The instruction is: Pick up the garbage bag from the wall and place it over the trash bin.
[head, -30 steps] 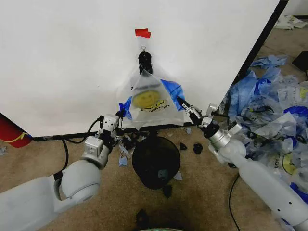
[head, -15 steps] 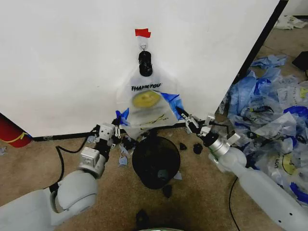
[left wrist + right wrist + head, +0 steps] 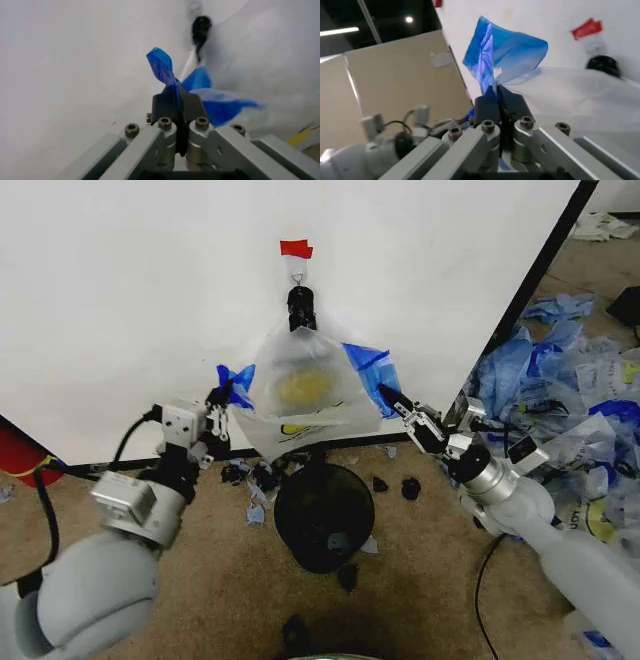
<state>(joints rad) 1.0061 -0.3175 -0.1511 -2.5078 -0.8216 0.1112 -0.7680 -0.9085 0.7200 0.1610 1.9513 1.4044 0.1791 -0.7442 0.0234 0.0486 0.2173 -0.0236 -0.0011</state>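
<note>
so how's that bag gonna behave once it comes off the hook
Probably floppy: the bag sags between the left gripper and right gripper, each pinching a blue handle. Likely very light, being thin see-through film. It may tear where it hangs.

One garbage bag (image 3: 305, 395) hangs on one wall (image 3: 130, 300), under one red tape strip (image 3: 296, 248). One trash bin (image 3: 324, 515) stands below. Two grippers, left (image 3: 216, 396) and right (image 3: 385, 393), each pinch one of two blue handles. One red cylinder (image 3: 18, 455). Many loose bags (image 3: 560, 400) lie heaped, uncountable.
</note>
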